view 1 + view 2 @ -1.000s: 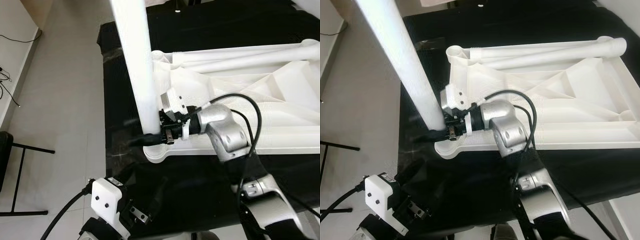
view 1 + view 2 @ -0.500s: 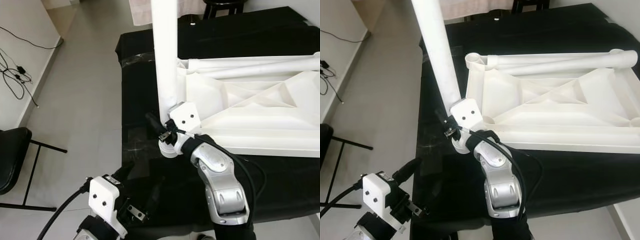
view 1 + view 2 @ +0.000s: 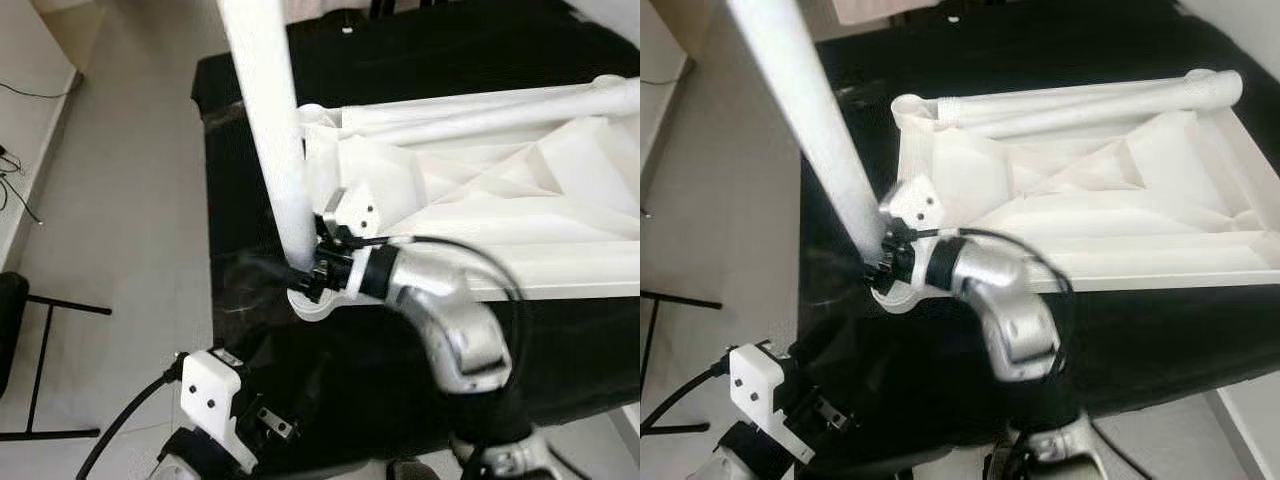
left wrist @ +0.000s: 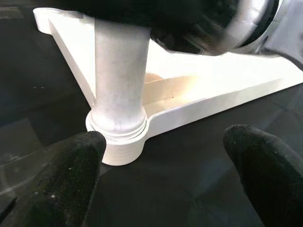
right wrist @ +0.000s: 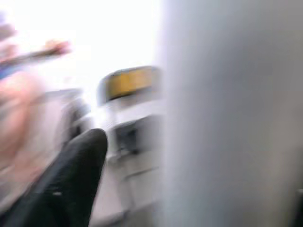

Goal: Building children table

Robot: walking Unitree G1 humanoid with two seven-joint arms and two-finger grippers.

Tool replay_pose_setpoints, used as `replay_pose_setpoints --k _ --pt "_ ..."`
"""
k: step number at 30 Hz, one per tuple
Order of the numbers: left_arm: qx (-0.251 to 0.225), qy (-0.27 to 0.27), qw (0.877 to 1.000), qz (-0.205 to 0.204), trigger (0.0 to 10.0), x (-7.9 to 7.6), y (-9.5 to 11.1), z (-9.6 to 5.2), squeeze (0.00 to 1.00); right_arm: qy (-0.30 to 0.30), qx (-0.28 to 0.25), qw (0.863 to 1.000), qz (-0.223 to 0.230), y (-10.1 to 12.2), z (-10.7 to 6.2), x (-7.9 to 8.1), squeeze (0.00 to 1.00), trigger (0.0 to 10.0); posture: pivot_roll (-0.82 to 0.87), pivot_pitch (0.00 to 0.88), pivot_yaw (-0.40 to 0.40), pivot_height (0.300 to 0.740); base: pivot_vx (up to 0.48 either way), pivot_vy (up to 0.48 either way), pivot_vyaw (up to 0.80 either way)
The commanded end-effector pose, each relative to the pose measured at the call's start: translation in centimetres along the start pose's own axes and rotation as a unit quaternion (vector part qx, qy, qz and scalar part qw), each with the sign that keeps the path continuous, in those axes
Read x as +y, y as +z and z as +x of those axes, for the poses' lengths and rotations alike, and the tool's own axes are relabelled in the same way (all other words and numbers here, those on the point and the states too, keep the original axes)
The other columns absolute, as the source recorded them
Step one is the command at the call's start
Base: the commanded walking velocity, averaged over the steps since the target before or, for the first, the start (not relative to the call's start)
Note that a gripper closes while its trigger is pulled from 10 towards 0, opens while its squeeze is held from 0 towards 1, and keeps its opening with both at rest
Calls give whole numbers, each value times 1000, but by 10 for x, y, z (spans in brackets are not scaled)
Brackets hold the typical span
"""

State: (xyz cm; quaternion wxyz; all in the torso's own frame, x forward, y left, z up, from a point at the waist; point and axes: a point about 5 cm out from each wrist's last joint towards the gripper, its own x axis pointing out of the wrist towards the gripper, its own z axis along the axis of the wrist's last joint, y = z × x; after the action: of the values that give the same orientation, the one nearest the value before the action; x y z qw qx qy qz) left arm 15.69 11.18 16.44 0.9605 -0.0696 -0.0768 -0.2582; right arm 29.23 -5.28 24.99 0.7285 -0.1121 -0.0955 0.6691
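Table leg seated in corner socket (left wrist view)

Tabletop on the worktop, one leg upright

Tabletop lies on the worktop; leg stands in its near-left corner socket.

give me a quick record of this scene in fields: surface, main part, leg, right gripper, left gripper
surface: black tabletop
main part: white table frame lying upside down on the surface
leg: white leg standing upright in the corner socket of the frame
right gripper: right gripper at the base of the leg, fingers around it
left gripper: left gripper open, low near the socket, holding nothing
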Motion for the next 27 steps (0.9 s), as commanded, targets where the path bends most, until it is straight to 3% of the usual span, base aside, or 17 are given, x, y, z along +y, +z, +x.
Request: replay_pose_setpoints --k 1,2,3,10,11,15,16,23,25,27 --pt "14 3 1000 0 10000 1 -3 -4 0 58 -13 998 1 -1 6 6 847 10000 3 277 89 740 0 0 0" --pt "14 4 1000 0 10000 1 -3 -5 0 86 -10 996 5 0 5 2 86 10000 6 278 89 740 0 0 0" --pt "14 4 1000 0 10000 0 -2 -5 0 105 -4 994 1 0 7 -3 0 10000 6 278 89 740 0 0 0" --pt "15 4 1000 0 10000 -1 -1 -6 0 153 1 988 14 -1 14 -24 0 10000 17 284 91 740 0 0 0" --pt "16 4 1000 -1 10000 -2 -1 -6 0 162 -1 987 19 -1 14 -25 0 4902 23 285 89 740 0 0 0" --pt "16 3 1000 -1 10000 -2 -1 -6 0 168 -3 985 23 -1 14 -25 0 4902 23 285 89 740 0 0 0" --pt "15 4 1000 -1 10000 -3 -1 -5 0 183 -3 983 28 -3 11 -27 0 0 22 285 86 740 0 0 0" --pt "14 5 1000 -1 10000 -4 -2 -5 0 158 -3 987 26 -7 1 -32 0 0 14 282 82 740 0 0 0" --pt "14 5 1000 -1 10000 -4 -2 -5 0 123 -3 992 23 -10 -6 -33 0 0 13 282 81 740 0 0 0" --pt "13 5 1000 -1 10000 -4 -1 -5 0 -2 8 1000 25 -18 -30 -30 0 0 23 290 78 740 0 0 0"
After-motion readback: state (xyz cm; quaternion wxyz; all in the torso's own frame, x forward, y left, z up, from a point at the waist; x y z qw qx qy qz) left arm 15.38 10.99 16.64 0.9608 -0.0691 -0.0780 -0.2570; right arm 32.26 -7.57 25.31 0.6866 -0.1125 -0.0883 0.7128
